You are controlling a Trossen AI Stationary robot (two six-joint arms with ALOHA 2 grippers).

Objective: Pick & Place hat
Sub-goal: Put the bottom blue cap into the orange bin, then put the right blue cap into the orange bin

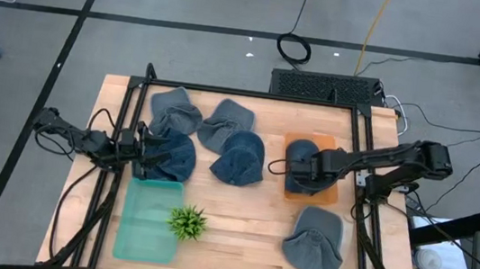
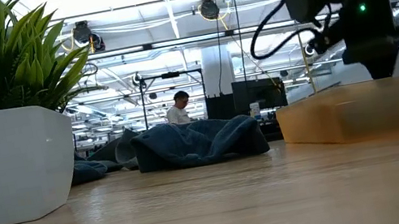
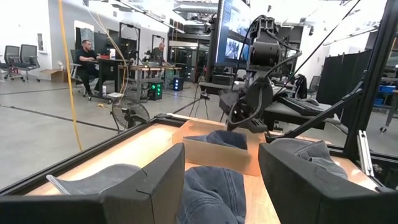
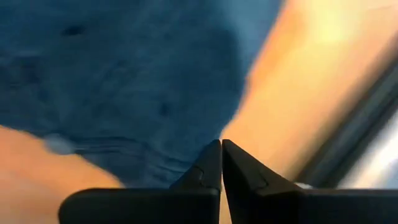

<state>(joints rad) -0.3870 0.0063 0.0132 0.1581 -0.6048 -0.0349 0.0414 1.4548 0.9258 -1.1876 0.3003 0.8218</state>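
Note:
Several blue denim hats lie on the wooden table. One hat (image 1: 302, 152) lies in the orange tray (image 1: 328, 195), also seen in the low view (image 2: 348, 114). My right gripper (image 1: 293, 170) hangs over that hat (image 4: 124, 74), pointing down, its fingers shut (image 4: 221, 147). My left gripper (image 1: 136, 152) stands level at the left edge of another denim hat (image 1: 172, 156) that overlaps the far end of the green tray (image 1: 148, 224). It is open (image 3: 221, 180), and that hat (image 3: 208, 196) shows between its fingers. My right gripper points down at the hat in the orange tray with its fingertips (image 4: 211, 163) together. The tray's wall hides the tips in the low view, so I cannot tell whether they touch the denim (image 4: 163, 146).
More denim hats lie at the far middle (image 1: 175, 107) (image 1: 226, 122) (image 1: 242, 159). A grey hat (image 1: 314, 243) lies near the right front. A small plant in a white pot (image 1: 186, 223) (image 2: 3, 163) stands beside the green tray. Black frame rails (image 1: 116, 184) run along both sides.

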